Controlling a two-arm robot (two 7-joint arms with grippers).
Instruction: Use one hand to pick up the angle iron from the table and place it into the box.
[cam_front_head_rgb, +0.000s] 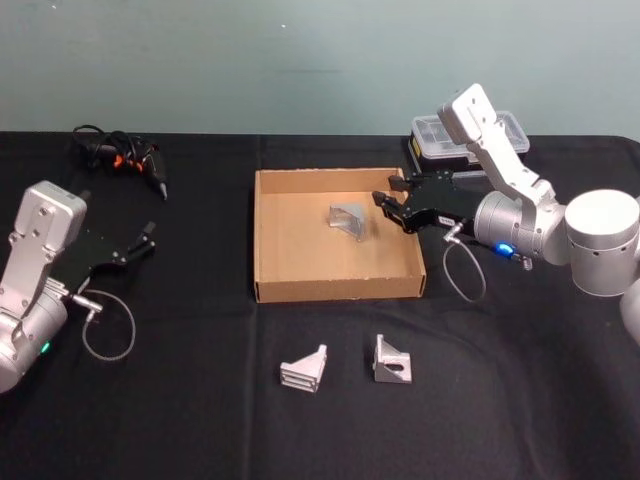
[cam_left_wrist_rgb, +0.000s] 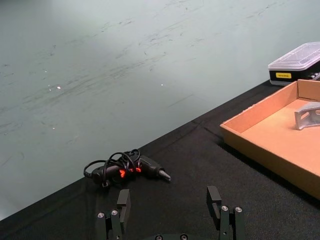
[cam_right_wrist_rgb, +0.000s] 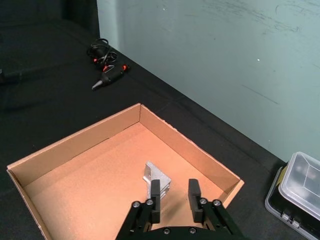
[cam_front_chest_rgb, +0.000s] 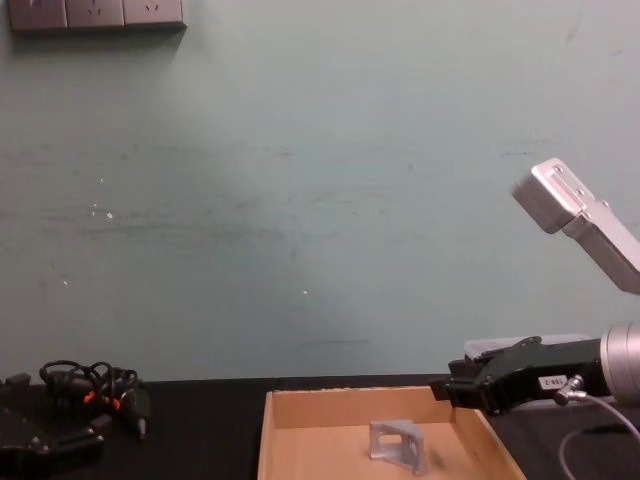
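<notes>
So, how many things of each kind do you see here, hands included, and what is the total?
Angle irons: 3, one in the box, two on the table
Box: 1
Plastic case: 1
Corded tool: 1
Hands: 2, right hand open over the box, left hand open at the table's left
Total: 8

Soft, even light fell from above. The wall (cam_left_wrist_rgb: 100, 60) glowed brightest in one broad patch in the left wrist view. The matte table (cam_front_head_rgb: 200, 420) looked dark, and the angle iron (cam_front_head_rgb: 345, 217) cast a short, faint shadow on the box (cam_front_head_rgb: 300, 250) floor.
</notes>
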